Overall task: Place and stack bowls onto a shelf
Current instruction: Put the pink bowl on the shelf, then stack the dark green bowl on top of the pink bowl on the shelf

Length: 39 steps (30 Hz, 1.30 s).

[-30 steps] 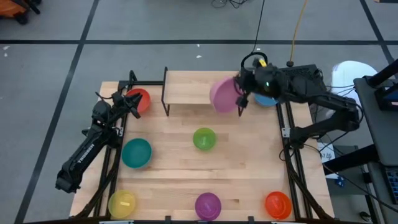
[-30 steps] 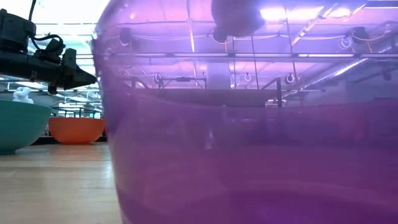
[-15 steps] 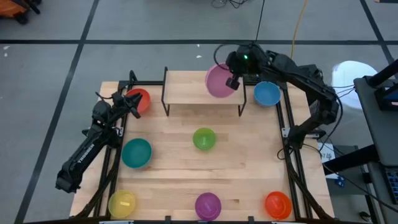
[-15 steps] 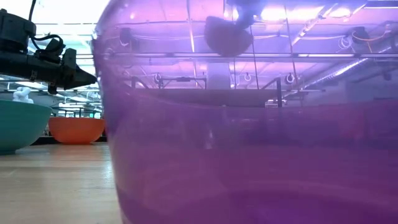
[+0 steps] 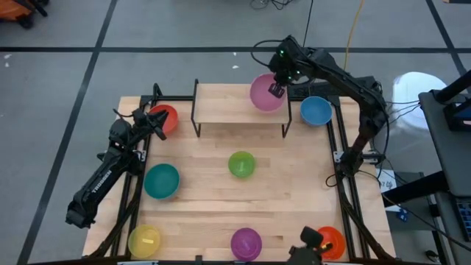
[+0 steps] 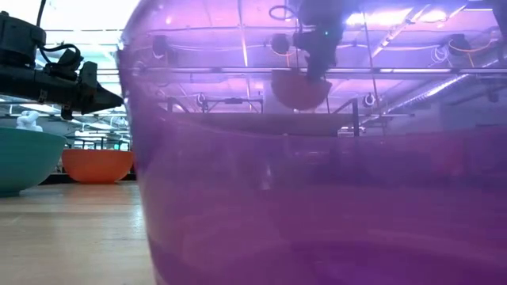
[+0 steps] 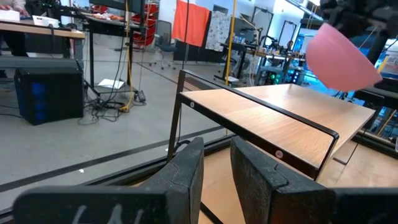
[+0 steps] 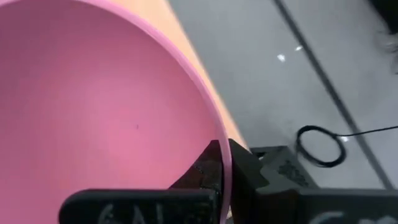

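My right gripper (image 5: 277, 89) is shut on the pink bowl (image 5: 265, 94), held over the right end of the shelf (image 5: 228, 107). In the low view the pink bowl (image 6: 299, 89) hangs a little above the shelf board (image 6: 261, 120); it also shows in the left wrist view (image 7: 341, 53). My left gripper (image 5: 156, 128) waits beside the red bowl (image 5: 165, 118) at the table's left, its fingers (image 7: 186, 171) a narrow gap apart and empty. The blue bowl (image 5: 316, 110) rests on the table right of the shelf. My right gripper pinches the pink bowl's rim (image 8: 225, 163), one finger inside the bowl and one outside. The fingers come from above, on the bowl's far right side. The bowl hangs below them, opening up, clear of the shelf board.
Green bowl (image 5: 241, 163) at mid-table, teal (image 5: 161, 180) at left, yellow (image 5: 144, 241), purple (image 5: 246, 242) and orange (image 5: 331, 240) along the near edge. The purple bowl (image 6: 317, 198) fills most of the low view. A dark thing (image 5: 312, 243) shows beside the orange bowl.
My right gripper has swung from the shelf's right end toward the table's far edge and come down toward the shelf board. The pink bowl, tipped on its side before, has turned opening up and hangs lower.
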Each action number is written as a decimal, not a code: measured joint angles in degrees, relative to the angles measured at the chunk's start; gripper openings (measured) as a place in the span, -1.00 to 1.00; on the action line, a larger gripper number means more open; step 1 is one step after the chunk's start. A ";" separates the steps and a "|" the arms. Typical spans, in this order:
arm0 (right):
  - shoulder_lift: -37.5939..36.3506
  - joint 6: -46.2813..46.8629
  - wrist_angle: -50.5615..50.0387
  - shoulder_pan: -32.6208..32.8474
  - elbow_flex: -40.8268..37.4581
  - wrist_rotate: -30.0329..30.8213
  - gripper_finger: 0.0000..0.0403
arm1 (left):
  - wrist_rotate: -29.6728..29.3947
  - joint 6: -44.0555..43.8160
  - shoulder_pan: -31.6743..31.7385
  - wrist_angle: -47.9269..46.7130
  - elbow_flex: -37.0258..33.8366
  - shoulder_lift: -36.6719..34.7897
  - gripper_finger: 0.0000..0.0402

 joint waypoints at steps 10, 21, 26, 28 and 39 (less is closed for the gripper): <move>2.99 -3.25 -4.07 -1.85 0.00 -0.76 -1.00 | 0.00 0.00 0.01 0.00 0.00 0.01 -0.57; 3.01 -6.64 -6.04 -2.50 0.00 -0.54 -0.87 | 0.00 0.00 -0.02 0.00 0.00 0.01 -0.57; 3.03 -8.21 -5.87 -2.41 0.00 -0.52 -0.73 | 0.00 0.00 -0.01 0.00 0.00 0.01 -0.57; 3.03 -9.25 -5.38 -2.39 0.00 -0.52 -0.67 | 0.00 0.00 -0.01 0.00 0.00 0.01 -0.57; 2.46 -11.57 -4.47 -1.95 -0.02 -0.51 -0.53 | 0.00 0.00 0.01 0.00 0.00 0.01 -0.57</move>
